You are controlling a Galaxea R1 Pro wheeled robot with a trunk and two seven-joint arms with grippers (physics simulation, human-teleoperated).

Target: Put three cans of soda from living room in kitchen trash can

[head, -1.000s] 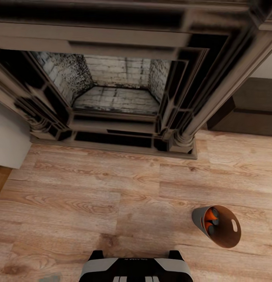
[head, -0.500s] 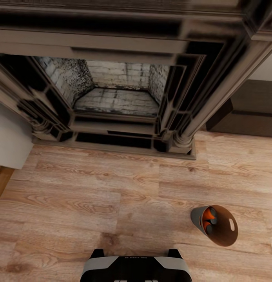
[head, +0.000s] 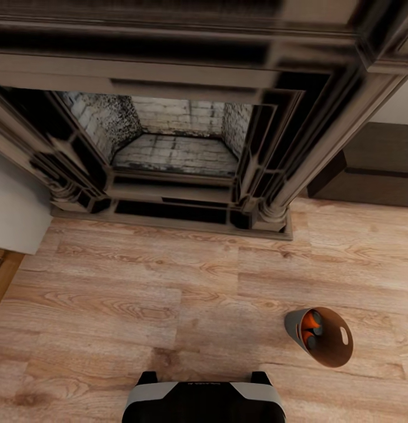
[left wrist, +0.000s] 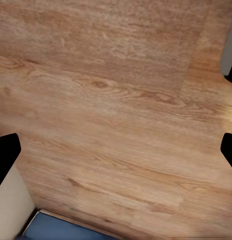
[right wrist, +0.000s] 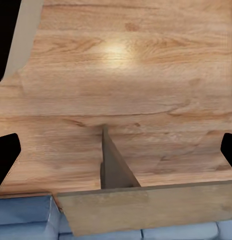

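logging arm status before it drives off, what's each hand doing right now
Left hand: open, holding nothing, over bare wood floor.
Right hand: open, holding nothing, also over floor.

The head camera looked steeply down from above the robot's own base (head: pixel 203 402), facing the fireplace (head: pixel 174 141) across the wood floor (head: pixel 139 294), from some way off. Each wrist camera pointed down at that same plank floor from closer in, the left one (left wrist: pixel 116 110) and the right one (right wrist: pixel 126 90) alike. The floor was what all three views shared.
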